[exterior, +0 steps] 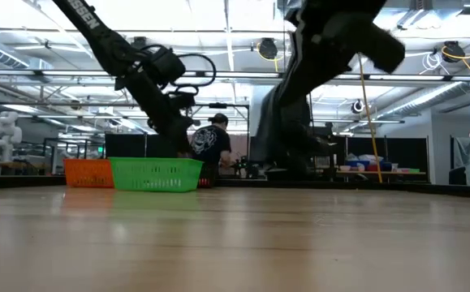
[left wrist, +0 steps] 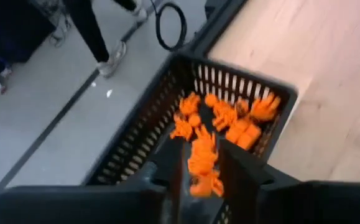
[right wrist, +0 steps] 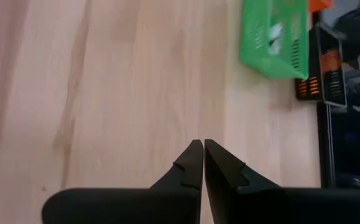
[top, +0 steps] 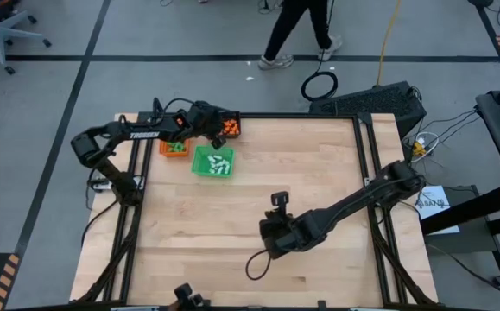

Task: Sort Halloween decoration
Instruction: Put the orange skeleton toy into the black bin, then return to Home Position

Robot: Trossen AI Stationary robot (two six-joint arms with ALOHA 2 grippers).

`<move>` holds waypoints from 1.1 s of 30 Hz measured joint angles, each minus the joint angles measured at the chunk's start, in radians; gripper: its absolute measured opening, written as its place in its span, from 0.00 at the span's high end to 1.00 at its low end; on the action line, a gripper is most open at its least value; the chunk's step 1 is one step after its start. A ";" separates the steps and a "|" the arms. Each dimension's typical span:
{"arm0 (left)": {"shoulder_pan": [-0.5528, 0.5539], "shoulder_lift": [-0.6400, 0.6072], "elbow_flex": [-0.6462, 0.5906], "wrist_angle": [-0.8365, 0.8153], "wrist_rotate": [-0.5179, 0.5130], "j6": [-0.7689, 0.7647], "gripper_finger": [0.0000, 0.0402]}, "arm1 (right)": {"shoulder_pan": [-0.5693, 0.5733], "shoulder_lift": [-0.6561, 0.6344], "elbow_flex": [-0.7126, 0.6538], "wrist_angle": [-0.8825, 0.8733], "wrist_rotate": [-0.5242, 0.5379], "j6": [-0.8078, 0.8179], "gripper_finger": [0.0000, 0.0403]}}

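The left gripper (left wrist: pixel 201 171) hangs over the black tray (left wrist: pixel 136 130) at the table's far left corner. Its fingers (left wrist: pixel 167 165) stand parted, with orange pieces (left wrist: pixel 201 162) showing in the gap between them; whether those pieces are gripped or simply lie below the fingers cannot be told from the left wrist view. More orange pieces of the Halloween decoration (left wrist: pixel 229 115) lie heaped inside the black tray.

In the high view, white pieces (top: pixel 218 161) lie in the green tray (top: pixel 200 167), which sits just beside the black tray. Green pieces (top: pixel 176 148) lie in the orange tray (top: pixel 165 152) next to it.

The right gripper (right wrist: pixel 203 163) moves above bare wood near the middle of the table (top: pixel 319 173), well apart from the trays. Its fingers are pressed together with nothing between them.

A person (top: pixel 297 26) stands on the floor beyond the far edge of the table.
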 joint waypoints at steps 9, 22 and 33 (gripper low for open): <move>-0.004 -0.031 -0.001 0.007 0.008 -0.021 0.63 | 0.001 -0.158 -0.153 0.190 0.003 -0.062 1.00; -0.270 -0.404 -0.019 -0.333 0.211 -0.129 0.79 | -0.049 -0.570 -0.659 0.830 -0.224 -0.431 1.00; -0.577 -0.636 -0.345 0.036 0.166 -0.051 0.98 | -0.160 -0.784 -1.001 1.093 -0.345 -0.407 1.00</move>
